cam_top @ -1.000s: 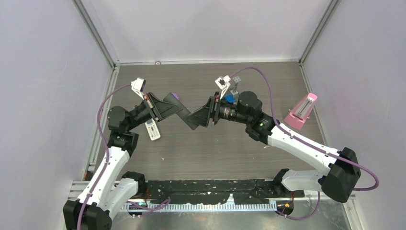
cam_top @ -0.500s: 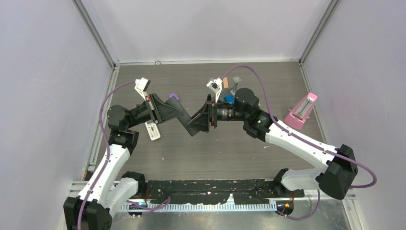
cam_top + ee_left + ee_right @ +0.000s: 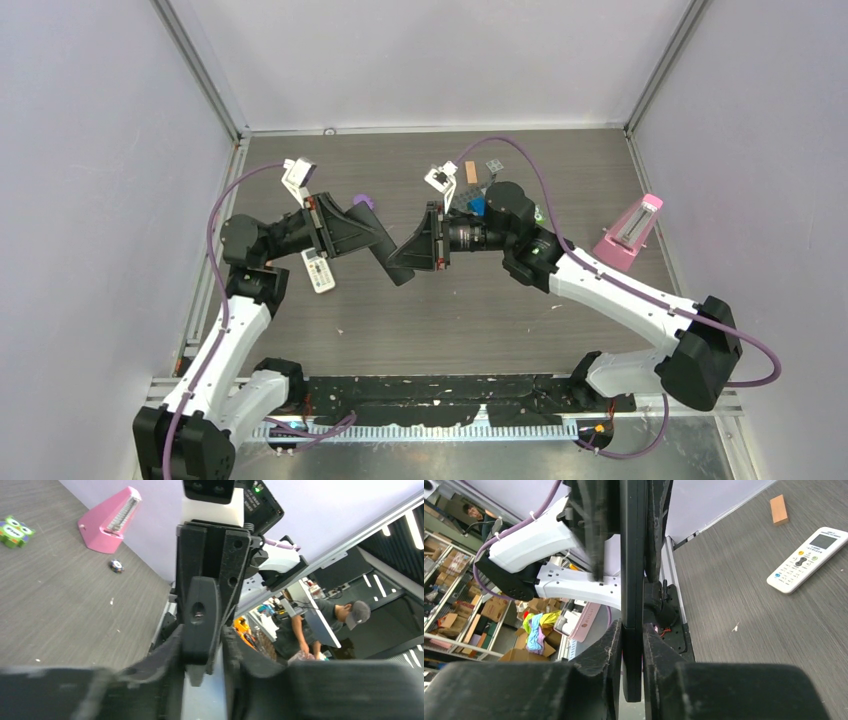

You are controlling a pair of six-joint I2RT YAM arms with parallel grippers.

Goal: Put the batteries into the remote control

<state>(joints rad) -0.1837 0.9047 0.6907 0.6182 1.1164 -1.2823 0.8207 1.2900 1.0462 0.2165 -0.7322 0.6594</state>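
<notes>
A black flat remote control (image 3: 400, 270) hangs in mid-air over the table's middle, between both arms. My right gripper (image 3: 405, 258) is shut on its thin edge, both fingers pressed flat against it (image 3: 633, 580); that gripper (image 3: 633, 655) points left. My left gripper (image 3: 379, 234) reaches in from the left. In its wrist view the black piece (image 3: 200, 630) touches one finger and a pale gap shows beside the other, so the left gripper (image 3: 202, 680) stands slightly open. The batteries are out of view.
A white remote (image 3: 318, 270) (image 3: 806, 559) lies on the table under the left arm. A pink metronome (image 3: 630, 232) (image 3: 107, 520) stands at the right edge. An orange block (image 3: 470, 172) (image 3: 779, 509), a blue piece (image 3: 480, 206) and a purple thing (image 3: 364, 201) lie behind the grippers.
My right gripper has shut on the black remote control. The left gripper's fingers have parted a little from it.
</notes>
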